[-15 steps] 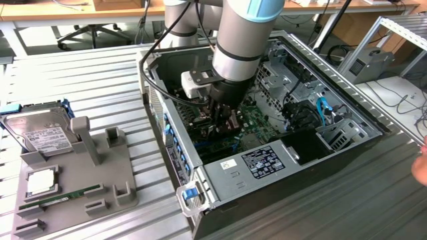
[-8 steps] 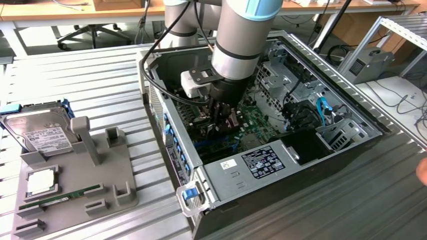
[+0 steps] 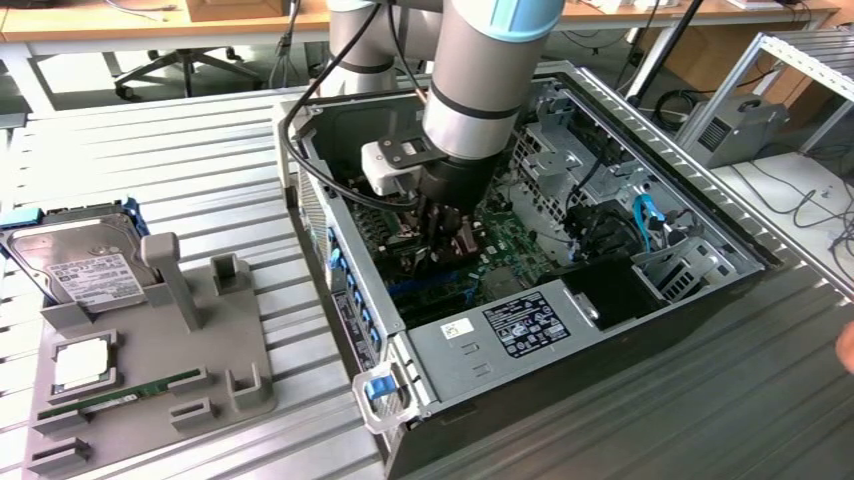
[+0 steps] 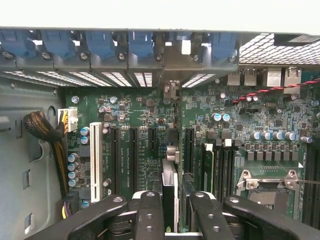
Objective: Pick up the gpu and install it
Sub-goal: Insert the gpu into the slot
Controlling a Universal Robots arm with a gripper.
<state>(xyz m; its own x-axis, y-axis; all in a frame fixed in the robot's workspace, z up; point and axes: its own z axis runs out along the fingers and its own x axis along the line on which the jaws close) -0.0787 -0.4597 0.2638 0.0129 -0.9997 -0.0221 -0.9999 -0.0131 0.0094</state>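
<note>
Gpu (image 4: 170, 192) stands edge-on, thin and dark, between fingers (image 4: 150, 215).

computer case (image 3: 534, 330): 1 | hard drive (image 3: 83, 268): 1 | RAM stick (image 3: 118, 397): 1 | grey holder tray (image 3: 160, 420): 1 | white slot (image 4: 95, 155): 1

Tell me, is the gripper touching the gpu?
Touching. The wrist view shows the gripper pressed against both sides of the gpu, which it holds edge-on over the motherboard.

The gpu (image 4: 170, 192) is seen edge-on as a thin dark card with a silver end bracket, held upright on its long edge. It is positioned directly over the motherboard (image 4: 145, 115), in line with the black expansion slots, inside the open computer case (image 3: 534, 330).
</note>
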